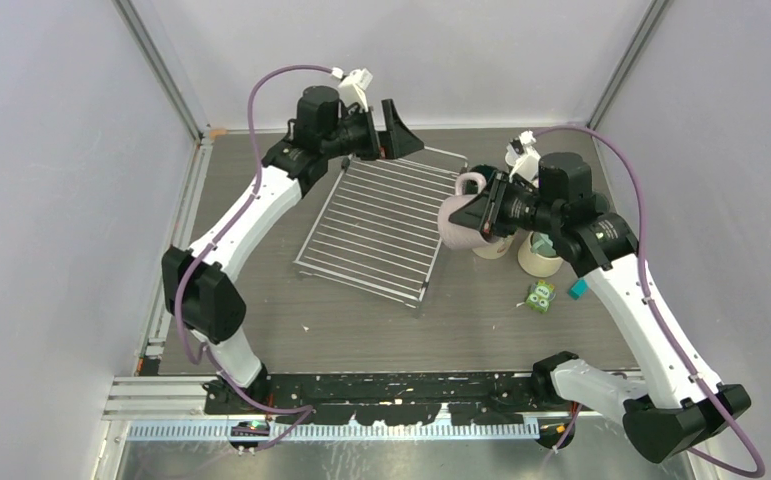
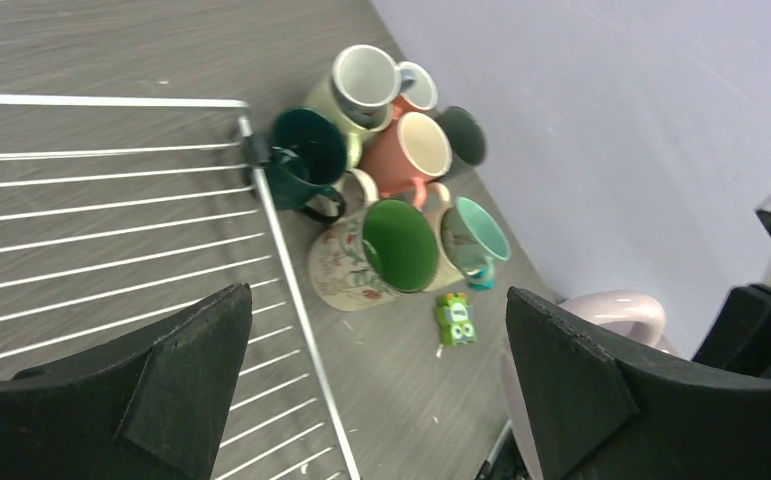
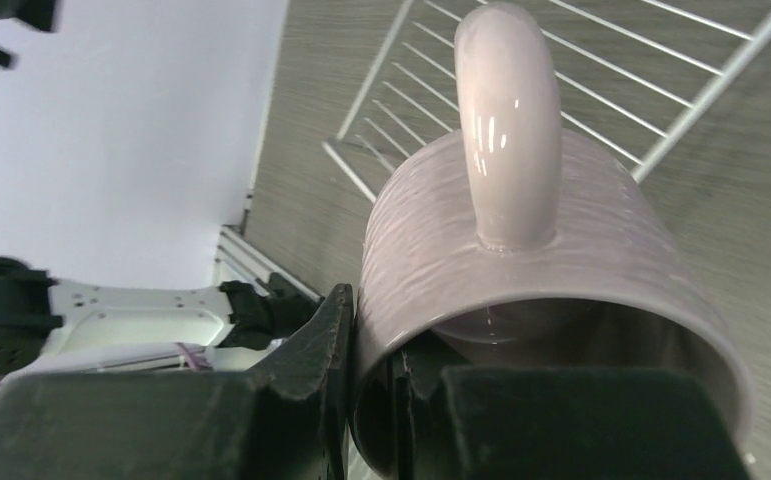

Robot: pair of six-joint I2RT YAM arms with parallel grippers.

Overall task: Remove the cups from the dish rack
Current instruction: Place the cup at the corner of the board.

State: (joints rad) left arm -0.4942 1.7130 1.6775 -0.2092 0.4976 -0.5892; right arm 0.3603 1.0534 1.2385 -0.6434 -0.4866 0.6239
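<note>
The right gripper clamps the rim wall of the mauve mug. The handle points up; the dish rack lies just behind it.

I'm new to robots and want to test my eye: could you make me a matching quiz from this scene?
1 mauve mug
2 dish rack
3 green toy
4 left gripper

a open, empty
b nothing on it
c gripped by its rim
d on the table near the mugs

Pairs: 1-c, 2-b, 3-d, 4-a
</note>
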